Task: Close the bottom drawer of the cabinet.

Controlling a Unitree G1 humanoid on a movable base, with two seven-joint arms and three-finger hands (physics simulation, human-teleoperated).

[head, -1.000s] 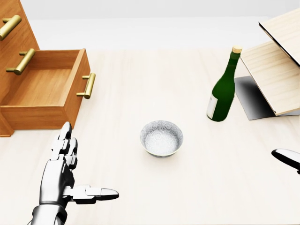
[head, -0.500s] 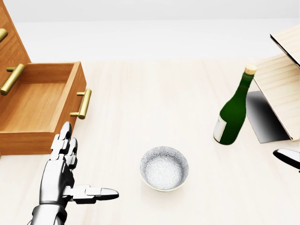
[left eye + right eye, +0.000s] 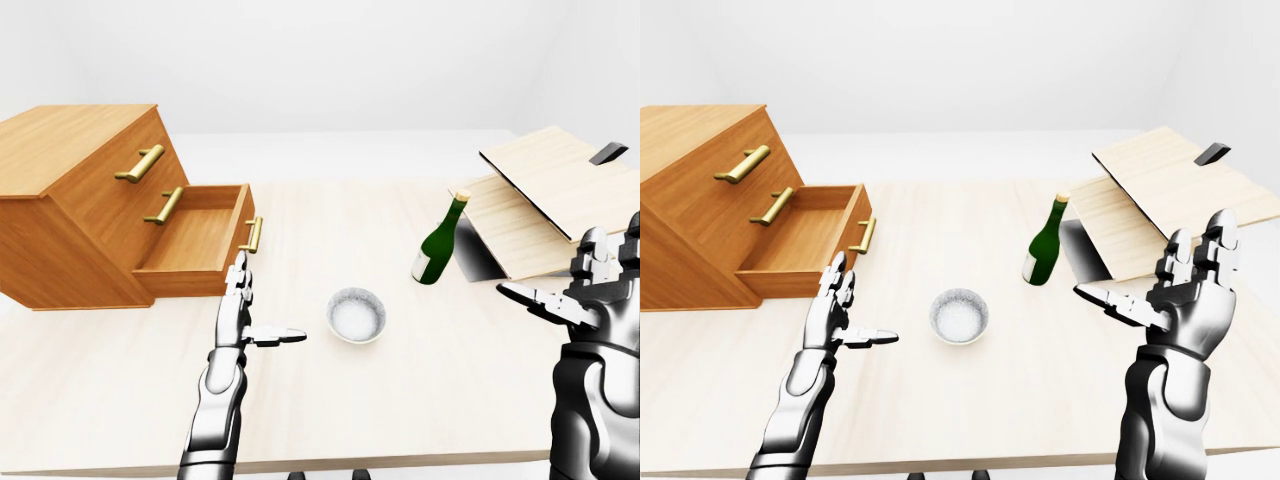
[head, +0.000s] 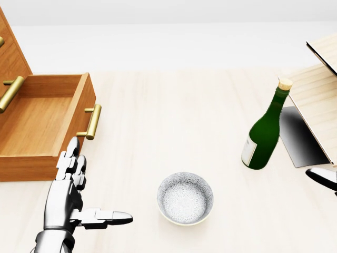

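With fingers spread and nothing held, the left hand point(image 4: 71, 197) is just below the brass handle point(image 4: 92, 122) of the pulled-out bottom drawer point(image 3: 195, 240), apparently so that its front can be pushed shut.

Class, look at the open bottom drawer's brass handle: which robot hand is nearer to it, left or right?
Left. The left robot hand sits open just below the drawer handle in the left-eye view, not touching it. The right robot hand is far across the table, beyond the green bottle.
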